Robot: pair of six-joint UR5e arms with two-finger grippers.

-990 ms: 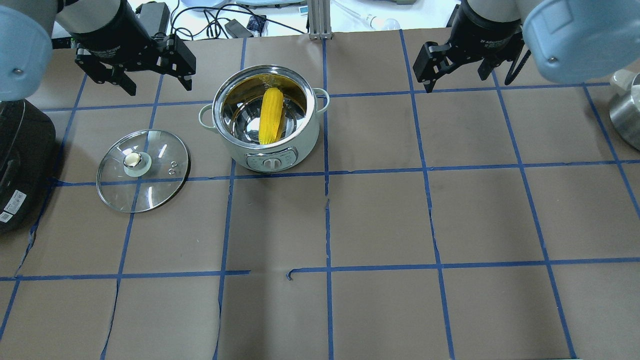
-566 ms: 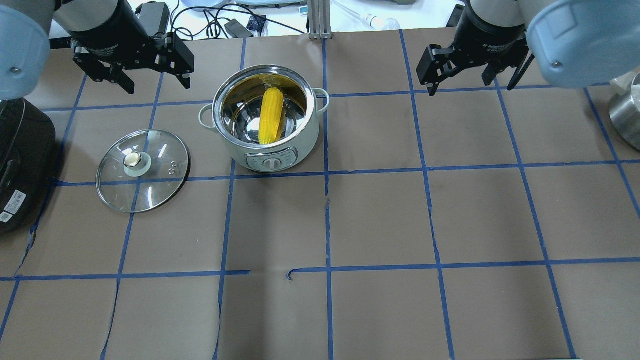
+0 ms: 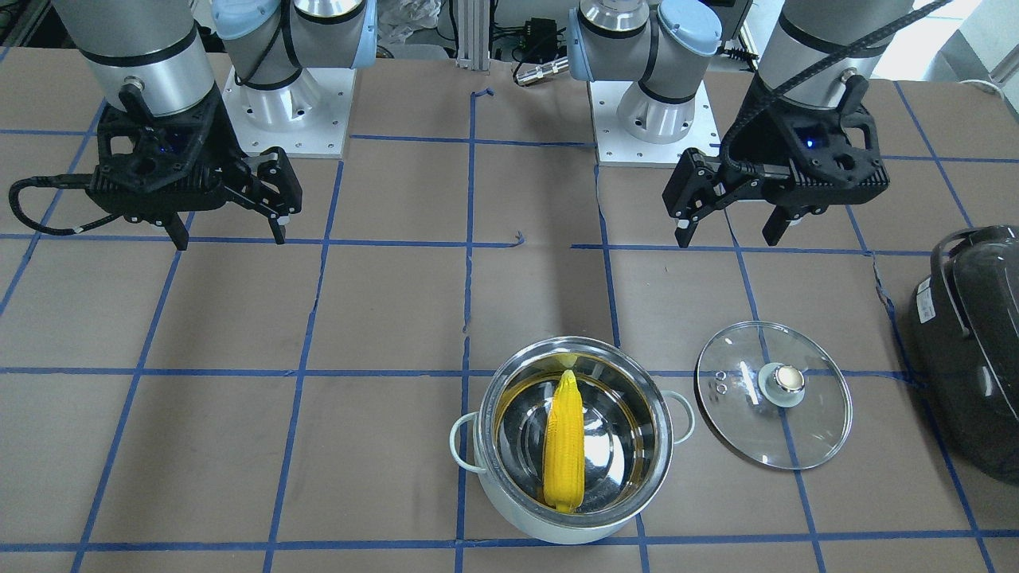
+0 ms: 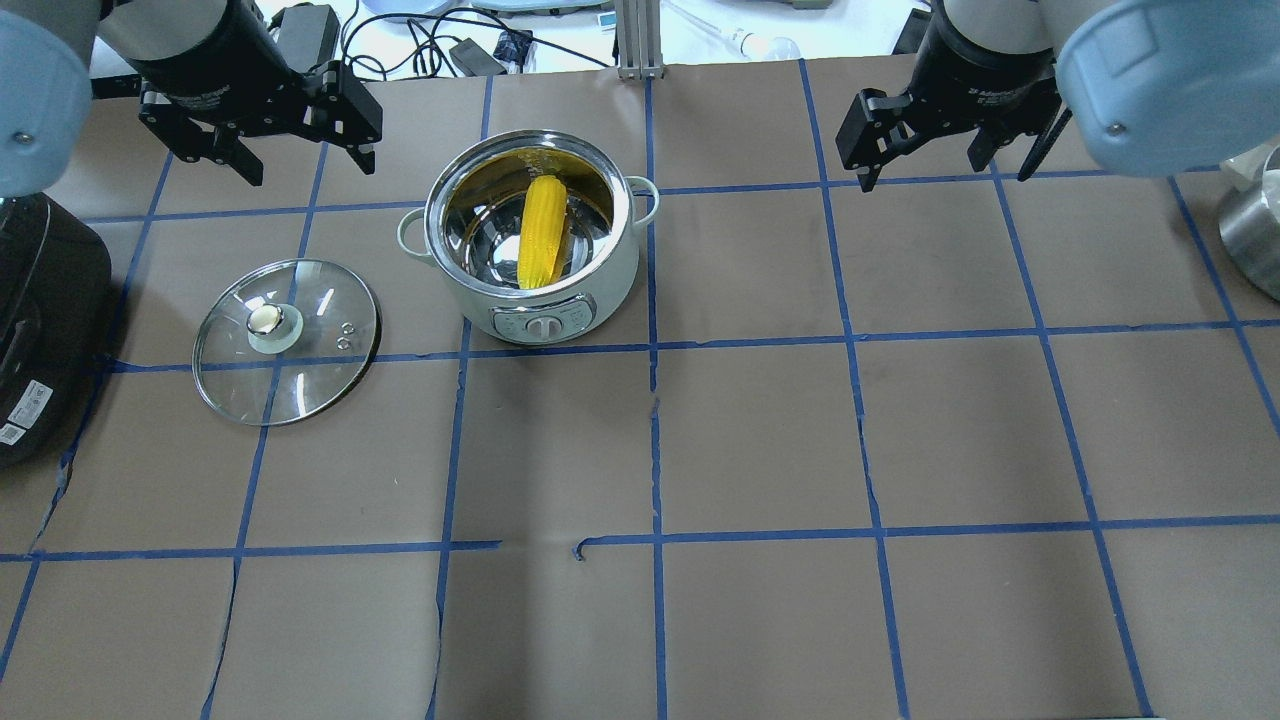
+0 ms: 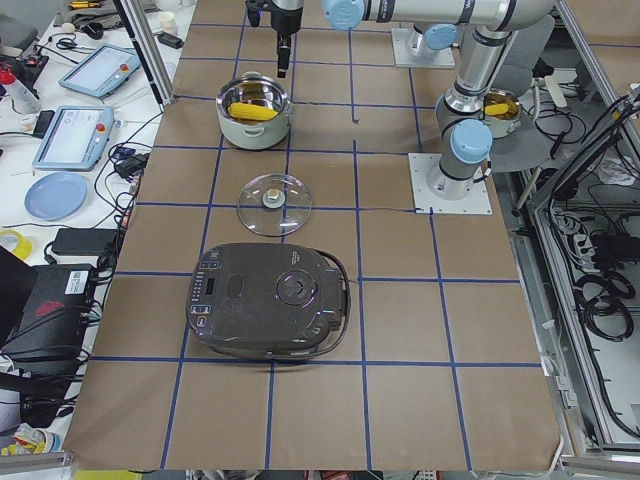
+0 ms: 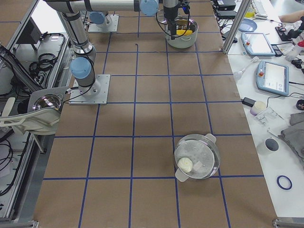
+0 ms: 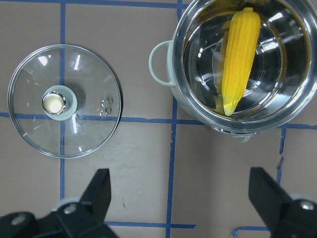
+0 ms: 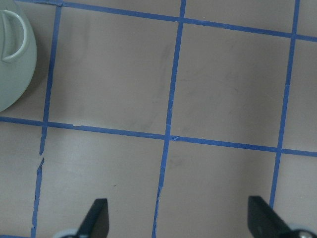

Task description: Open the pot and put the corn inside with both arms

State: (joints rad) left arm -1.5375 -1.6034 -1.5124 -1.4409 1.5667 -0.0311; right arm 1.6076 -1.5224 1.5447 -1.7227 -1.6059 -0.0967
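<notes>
The pot (image 4: 612,285) stands open on the table, and the corn (image 4: 542,232) lies inside it, slanted against the shiny wall. The lid (image 4: 286,342) lies flat on the brown paper beside the pot, on the robot's left, knob up (it does not touch the pot). The left gripper (image 4: 312,172) hangs above the table on the lid's side, with jaws wide and nothing between them. The right gripper (image 4: 922,175) hangs well apart from the pot on the other side, also wide and empty. A black appliance (image 4: 40,330) sits at the left edge.
</notes>
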